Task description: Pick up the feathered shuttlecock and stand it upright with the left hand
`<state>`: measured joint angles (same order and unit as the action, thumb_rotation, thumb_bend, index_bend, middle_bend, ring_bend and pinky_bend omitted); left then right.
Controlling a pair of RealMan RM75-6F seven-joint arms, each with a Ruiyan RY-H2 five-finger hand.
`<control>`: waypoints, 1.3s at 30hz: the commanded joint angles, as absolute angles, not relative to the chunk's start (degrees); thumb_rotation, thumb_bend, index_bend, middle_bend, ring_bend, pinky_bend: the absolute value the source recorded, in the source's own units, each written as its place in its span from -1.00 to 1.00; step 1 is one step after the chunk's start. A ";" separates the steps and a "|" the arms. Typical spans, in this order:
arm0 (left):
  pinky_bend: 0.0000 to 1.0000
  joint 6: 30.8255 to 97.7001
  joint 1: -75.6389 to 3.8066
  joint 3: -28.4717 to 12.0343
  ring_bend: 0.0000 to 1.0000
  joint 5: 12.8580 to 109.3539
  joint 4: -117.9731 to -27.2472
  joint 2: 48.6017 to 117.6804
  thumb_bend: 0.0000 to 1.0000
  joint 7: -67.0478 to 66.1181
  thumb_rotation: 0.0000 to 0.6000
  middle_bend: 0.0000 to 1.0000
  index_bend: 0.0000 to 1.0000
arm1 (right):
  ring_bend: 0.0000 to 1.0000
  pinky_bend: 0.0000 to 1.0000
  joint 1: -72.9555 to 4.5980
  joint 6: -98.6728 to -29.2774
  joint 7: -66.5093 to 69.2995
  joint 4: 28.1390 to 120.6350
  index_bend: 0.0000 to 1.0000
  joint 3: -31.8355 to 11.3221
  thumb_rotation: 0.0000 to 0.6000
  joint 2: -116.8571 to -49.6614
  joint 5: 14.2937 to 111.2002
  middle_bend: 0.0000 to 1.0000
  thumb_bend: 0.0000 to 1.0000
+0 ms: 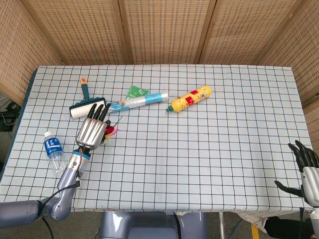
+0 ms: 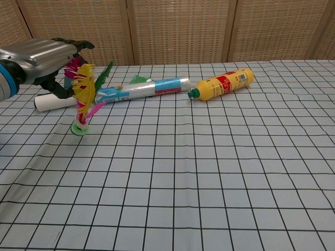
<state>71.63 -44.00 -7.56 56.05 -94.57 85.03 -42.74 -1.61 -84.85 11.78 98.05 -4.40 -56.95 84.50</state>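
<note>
The feathered shuttlecock (image 2: 82,99) stands nearly upright, its green base (image 2: 80,128) down on the checked cloth and its yellow, pink and green feathers pointing up. My left hand (image 2: 42,56) is at its upper left, with its fingers closed around the upper feathers. From the head view the left hand (image 1: 92,130) covers most of the shuttlecock (image 1: 110,131), so only a bit of red and yellow shows at its right. My right hand (image 1: 305,166) hangs off the table's right front corner, fingers spread and holding nothing.
A white lint roller (image 1: 88,107) lies just behind the left hand. A rolled blue-and-white package (image 2: 144,88), a green packet (image 1: 135,91) and a yellow bottle (image 2: 224,83) lie further back. A water bottle (image 1: 54,152) lies near the left edge.
</note>
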 commanded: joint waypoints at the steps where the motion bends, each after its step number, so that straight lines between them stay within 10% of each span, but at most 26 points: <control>1: -1.00 71.43 -43.94 -7.79 -1.00 56.26 -94.35 85.26 0.06 -42.43 1.00 -1.00 0.21 | -1.00 -1.00 -1.63 -84.81 11.74 98.01 -0.87 -4.38 1.00 -56.98 84.47 -1.00 -0.85; 12: -1.00 70.82 -41.12 -5.52 -1.00 62.31 -86.29 90.04 -0.14 -33.61 1.00 -1.00 0.08 | -1.00 -1.00 -1.47 -85.81 12.44 97.84 -0.87 -4.25 1.00 -56.77 85.59 -1.00 -0.85; 21: -1.00 74.09 -37.31 -5.89 -1.00 65.85 -88.05 86.78 -0.81 -27.39 1.00 -1.00 -0.79 | -1.00 -1.00 -1.43 -86.17 12.26 97.83 -0.87 -4.27 1.00 -57.00 85.68 -1.00 -0.85; 39: -1.00 91.08 -20.47 4.58 -1.00 78.73 -98.23 76.99 -0.80 -28.37 1.00 -1.00 -0.80 | -1.00 -1.00 -1.65 -85.93 8.07 97.74 -0.87 -4.08 1.00 -57.78 85.34 -1.00 -0.85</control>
<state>87.87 -23.95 1.55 75.99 -96.26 78.99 -26.52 -1.62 -85.89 8.56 97.69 -4.06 -57.59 85.42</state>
